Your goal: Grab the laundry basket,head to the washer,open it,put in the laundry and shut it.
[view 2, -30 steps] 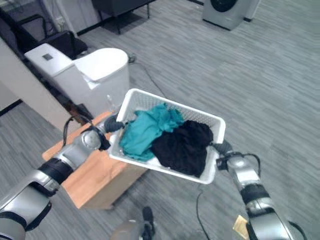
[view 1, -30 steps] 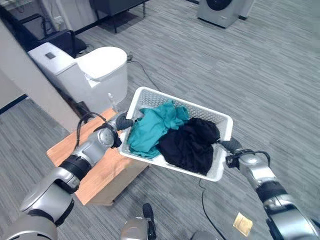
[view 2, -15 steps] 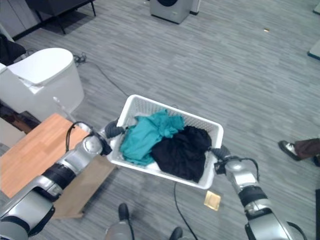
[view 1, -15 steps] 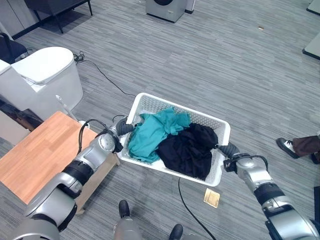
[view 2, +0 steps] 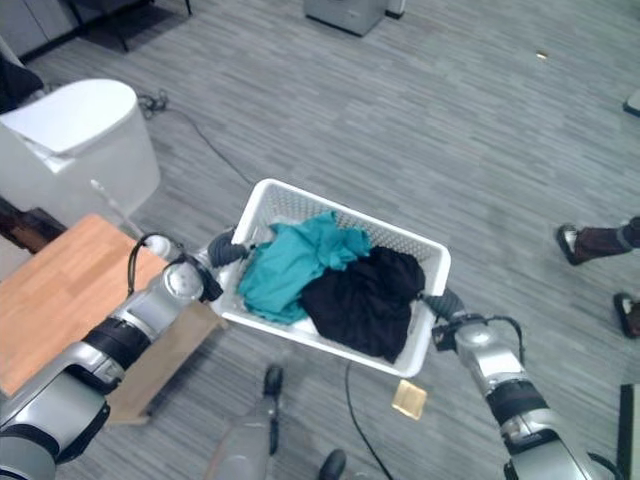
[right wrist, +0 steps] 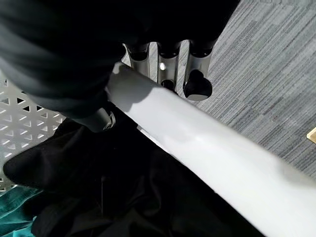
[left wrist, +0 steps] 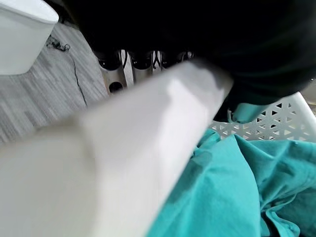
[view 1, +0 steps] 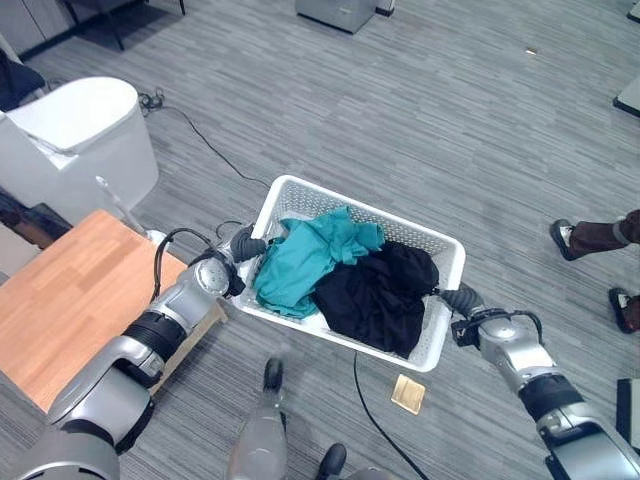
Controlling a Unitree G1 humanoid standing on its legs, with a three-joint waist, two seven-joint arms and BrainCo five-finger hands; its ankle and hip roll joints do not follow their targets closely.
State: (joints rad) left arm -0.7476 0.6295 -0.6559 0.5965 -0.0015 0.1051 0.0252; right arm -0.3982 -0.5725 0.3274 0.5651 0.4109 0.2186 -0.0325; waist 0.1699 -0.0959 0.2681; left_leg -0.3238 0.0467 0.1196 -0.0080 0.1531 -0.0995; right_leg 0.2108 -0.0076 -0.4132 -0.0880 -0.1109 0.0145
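I hold a white perforated laundry basket (view 1: 300,197) in the air over the grey floor, one hand at each short end. My left hand (view 1: 245,243) is curled round the rim (left wrist: 148,148) at its left end. At the other end my right hand (view 1: 458,299) grips the rim (right wrist: 197,143), fingers (right wrist: 168,64) under it and thumb inside. Inside lie a teal garment (view 1: 310,255) on the left and a black garment (view 1: 375,295) on the right. A grey washer (view 1: 340,12) stands at the far edge of the floor.
A low wooden table (view 1: 70,300) is at my left. A white toilet (view 1: 75,140) stands behind it. A person's shoes (view 1: 570,240) show at the right edge. A small tan card (view 1: 408,393) lies on the floor below the basket.
The camera has swung: the table and white toilet slid left and the washer moved toward the top edge. A person's shoes came into view. Both hands keep their hold on the basket.
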